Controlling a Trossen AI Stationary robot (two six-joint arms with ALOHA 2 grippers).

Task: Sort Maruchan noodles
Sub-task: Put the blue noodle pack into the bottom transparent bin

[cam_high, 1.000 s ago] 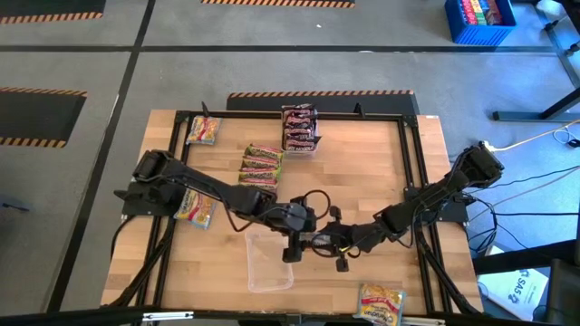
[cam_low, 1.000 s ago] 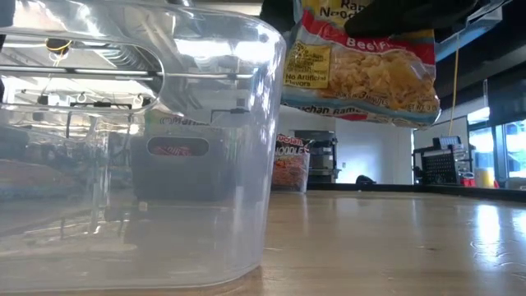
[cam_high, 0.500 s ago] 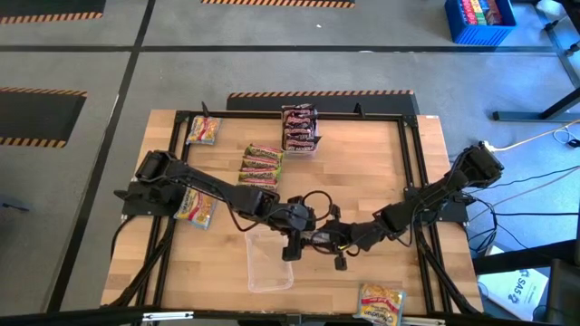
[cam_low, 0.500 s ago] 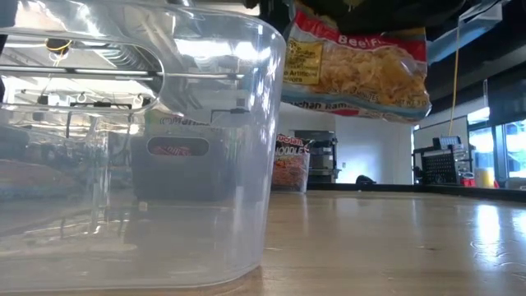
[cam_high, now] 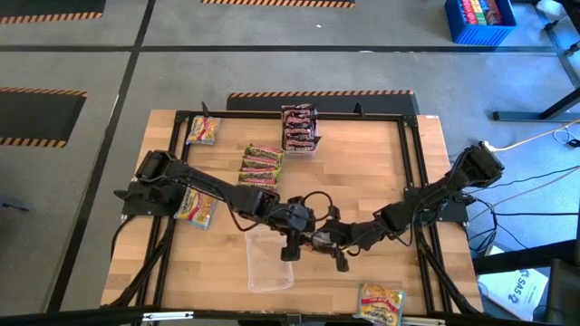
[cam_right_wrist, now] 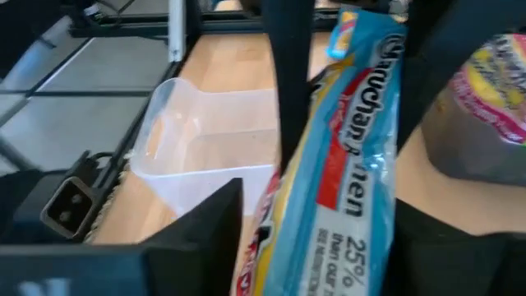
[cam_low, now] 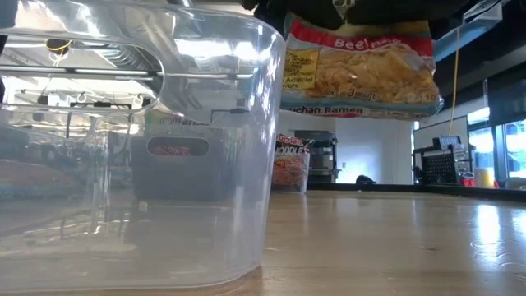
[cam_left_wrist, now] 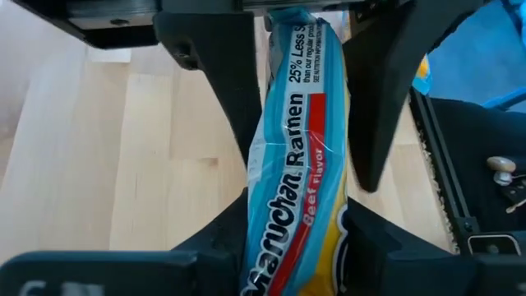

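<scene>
A blue, red and yellow beef noodle packet [cam_low: 362, 70] hangs in the air over the middle of the table, right of the clear tray [cam_high: 269, 263]. My left gripper [cam_high: 294, 237] and my right gripper [cam_high: 328, 243] meet at it from opposite sides, the left shut on it, the right opening. In the wrist views the packet [cam_left_wrist: 296, 164] [cam_right_wrist: 345, 164] runs edge-on between both pairs of fingers. Other packets rest flat: a dark red stack [cam_high: 298, 127], a green-and-orange stack [cam_high: 261, 165], and yellow-pink ones [cam_high: 203, 129] [cam_high: 197, 208] [cam_high: 381, 303]. My left gripper pinches the packet's end [cam_left_wrist: 283, 238] between its two fingers, one on each broad face, coming from the table's left. The packet is lifted clear and hangs below the fingers. My right gripper is opening to let go of the opposite end [cam_right_wrist: 329, 230], reaching in from the table's right, with its fingers [cam_left_wrist: 238, 115] facing my left gripper's.
The clear tray [cam_low: 131, 140] stands close to the left of the held packet, near the table's near edge. A black frame [cam_high: 412, 172] runs round the table. Bare wood lies between the stacks and the right rail.
In the low view the packet has risen slightly and turned from tilted, right end low, to nearly level. Both grippers stay together at it; the right one has edged a little toward the left arm.
</scene>
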